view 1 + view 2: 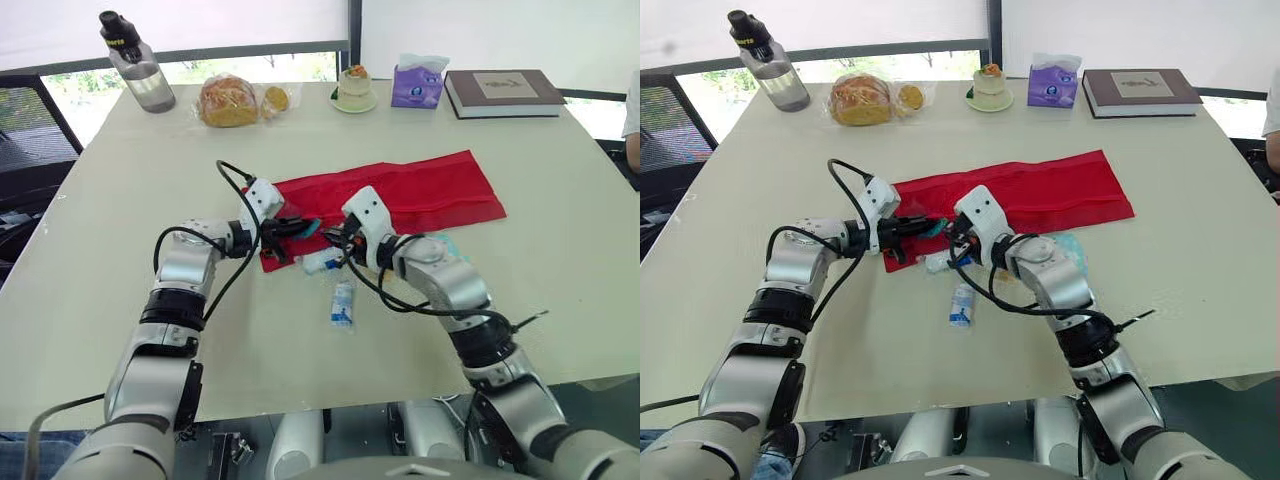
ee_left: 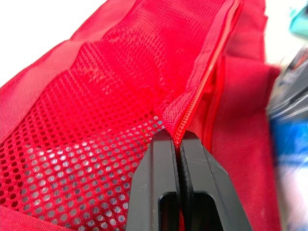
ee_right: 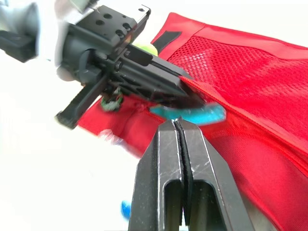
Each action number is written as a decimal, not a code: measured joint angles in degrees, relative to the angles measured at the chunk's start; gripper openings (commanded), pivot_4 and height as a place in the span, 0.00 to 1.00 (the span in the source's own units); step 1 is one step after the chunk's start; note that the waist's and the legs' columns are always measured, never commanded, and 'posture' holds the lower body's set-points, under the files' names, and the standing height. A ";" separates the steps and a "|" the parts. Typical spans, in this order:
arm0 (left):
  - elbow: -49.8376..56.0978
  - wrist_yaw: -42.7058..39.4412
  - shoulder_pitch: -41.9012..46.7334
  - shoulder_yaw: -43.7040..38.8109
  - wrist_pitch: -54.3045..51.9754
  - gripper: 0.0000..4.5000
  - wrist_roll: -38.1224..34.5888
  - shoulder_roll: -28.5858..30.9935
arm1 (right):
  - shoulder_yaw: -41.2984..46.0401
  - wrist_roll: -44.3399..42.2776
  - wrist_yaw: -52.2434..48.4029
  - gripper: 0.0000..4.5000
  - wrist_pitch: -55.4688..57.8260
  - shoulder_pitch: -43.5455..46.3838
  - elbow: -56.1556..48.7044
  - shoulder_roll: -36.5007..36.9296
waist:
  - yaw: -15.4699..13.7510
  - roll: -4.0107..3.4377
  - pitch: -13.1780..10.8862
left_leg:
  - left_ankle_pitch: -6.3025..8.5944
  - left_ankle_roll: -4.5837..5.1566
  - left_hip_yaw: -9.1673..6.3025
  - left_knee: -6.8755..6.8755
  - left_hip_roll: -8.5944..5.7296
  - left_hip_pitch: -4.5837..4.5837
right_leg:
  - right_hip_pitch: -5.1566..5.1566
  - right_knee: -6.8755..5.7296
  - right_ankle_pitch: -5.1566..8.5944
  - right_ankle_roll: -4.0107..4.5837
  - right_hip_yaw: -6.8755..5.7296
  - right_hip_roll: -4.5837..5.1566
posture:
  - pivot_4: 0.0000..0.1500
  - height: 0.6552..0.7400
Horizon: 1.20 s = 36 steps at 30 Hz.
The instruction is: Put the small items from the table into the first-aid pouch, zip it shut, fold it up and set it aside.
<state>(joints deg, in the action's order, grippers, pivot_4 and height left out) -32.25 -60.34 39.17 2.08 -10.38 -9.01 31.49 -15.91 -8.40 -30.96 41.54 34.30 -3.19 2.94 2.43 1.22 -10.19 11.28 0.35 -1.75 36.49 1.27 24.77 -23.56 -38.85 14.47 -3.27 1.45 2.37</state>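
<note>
Tabletop (image 1: 120, 200), pouch (image 1: 430, 190) edge in left gripper (image 2: 176, 139)

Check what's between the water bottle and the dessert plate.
A clear bag of bread lies between the clear plastic water bottle and the small white dessert plate; both eye views show it.

Pale matte table (image 1: 90, 250) under bright daylight windows (image 1: 300, 66) (white blinds (image 1: 230, 20) drawn half down), greenery (image 1: 185, 70) outside.
</note>
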 measured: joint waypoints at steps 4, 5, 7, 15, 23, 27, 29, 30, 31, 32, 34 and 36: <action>-0.36 -0.56 0.06 -0.02 0.37 0.00 -0.01 0.91 | 2.90 -2.08 -0.50 0.01 -1.38 -2.52 -5.37 2.48 | -0.05 0.00 0.00 | 0.00 0.00 -0.03 -0.01 0.00 0.00 | 0.00 0.01 0.01 0.00 -0.03 -0.01 | 1.00 0.92; -0.46 -0.66 -0.05 -0.06 0.55 0.00 -0.02 1.41 | 4.24 -2.90 -1.27 0.01 -3.06 -3.78 -7.12 4.06 | -0.05 0.00 0.00 | 0.00 0.00 -0.01 -0.01 0.00 0.01 | 0.00 0.02 0.01 0.00 -0.02 0.00 | 1.00 0.92; -0.52 -0.66 -0.37 -0.35 0.65 0.00 -0.03 2.25 | 6.11 -3.57 -1.77 0.01 -5.07 -5.12 -8.23 5.53 | 0.01 0.00 0.00 | 0.00 0.00 0.01 -0.01 0.00 0.00 | 0.00 0.02 0.01 0.00 0.01 0.00 | 1.00 0.92; -1.06 -0.26 -2.89 -2.29 1.84 0.00 -0.03 6.89 | 15.24 -8.70 -3.84 0.72 -8.32 -13.22 -16.30 13.88 | -0.03 0.00 0.00 | 0.00 0.00 0.02 -0.01 0.02 -0.02 | 0.00 0.01 0.01 0.01 0.01 0.00 | 1.00 0.92; 0.15 -0.42 -6.61 -4.51 2.04 0.00 -0.40 11.19 | 22.76 -21.01 -6.82 0.97 -3.34 -21.76 -28.71 21.35 | -0.11 0.01 0.00 | 0.00 0.00 0.03 -0.02 0.06 -0.03 | 0.01 0.01 0.05 0.06 0.01 0.00 | 1.00 0.92; 0.18 -0.14 -7.38 -5.25 1.90 0.00 -0.39 12.01 | 26.35 -25.83 -7.29 0.97 -2.73 -24.54 -32.84 23.88 | -0.31 0.02 0.00 | 0.00 0.00 0.04 -0.02 0.06 -0.02 | 0.02 0.03 0.05 0.06 0.01 0.00 | 1.00 0.92; 0.17 0.31 -7.37 -5.38 1.84 0.00 -0.22 12.11 | 27.53 -27.38 -7.62 0.97 -3.20 -25.98 -34.49 25.10 | -0.35 0.02 0.00 | 0.00 0.00 0.06 -0.01 0.05 -0.02 | 0.02 0.04 0.05 0.06 0.02 0.01 | 1.00 0.92; 0.17 0.54 -7.35 -5.39 1.89 0.00 -0.11 12.17 | 28.06 -28.11 -7.84 0.97 -3.34 -26.67 -35.08 25.99 | -0.35 0.02 0.00 | 0.00 0.00 0.07 -0.01 0.05 -0.02 | 0.02 0.04 0.05 0.06 0.03 0.01 | 1.00 0.92; 0.15 0.72 -7.30 -5.39 1.91 0.00 0.01 12.19 | 28.36 -28.63 -7.92 0.97 -3.50 -27.12 -35.36 26.70 | -0.34 0.02 0.00 | 0.00 0.00 0.07 -0.01 0.05 -0.02 | 0.02 0.04 0.05 0.06 0.03 0.01 | 1.00 0.92; 0.12 0.80 -7.16 -5.39 1.88 0.00 0.04 12.19 | 28.49 -28.87 -7.97 0.97 -3.59 -27.46 -35.52 27.26 | -0.35 0.02 0.00 | 0.00 0.00 0.07 -0.01 0.05 -0.02 | 0.02 0.04 0.05 0.05 0.03 0.01 | 1.00 0.92; 0.09 0.53 -6.37 -5.39 1.56 0.07 0.01 12.21 | 28.87 -29.00 -8.46 0.99 -4.14 -28.38 -35.57 29.09 | -0.47 0.03 -0.01 | 0.00 0.00 0.07 -0.01 0.05 -0.01 | 0.02 0.04 0.05 0.06 0.02 0.01 | 1.00 0.92; 0.17 -0.22 -5.71 -5.39 1.08 0.21 -0.13 12.37 | 29.17 -29.00 -8.46 1.00 -4.55 -28.37 -35.57 29.92 | -0.51 0.03 -0.01 | 0.00 0.00 0.08 0.00 0.05 -0.01 | 0.02 0.04 0.05 0.05 0.03 0.01 | 1.00 0.92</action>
<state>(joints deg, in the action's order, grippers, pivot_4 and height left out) -32.08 -60.56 33.46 -3.32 -9.29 -9.14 43.86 13.26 -37.40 -39.42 36.99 5.93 -38.76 32.86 1.92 1.25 -10.20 11.29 0.35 -1.67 36.49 1.31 24.76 -23.54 -38.81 14.52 -3.21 1.48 2.38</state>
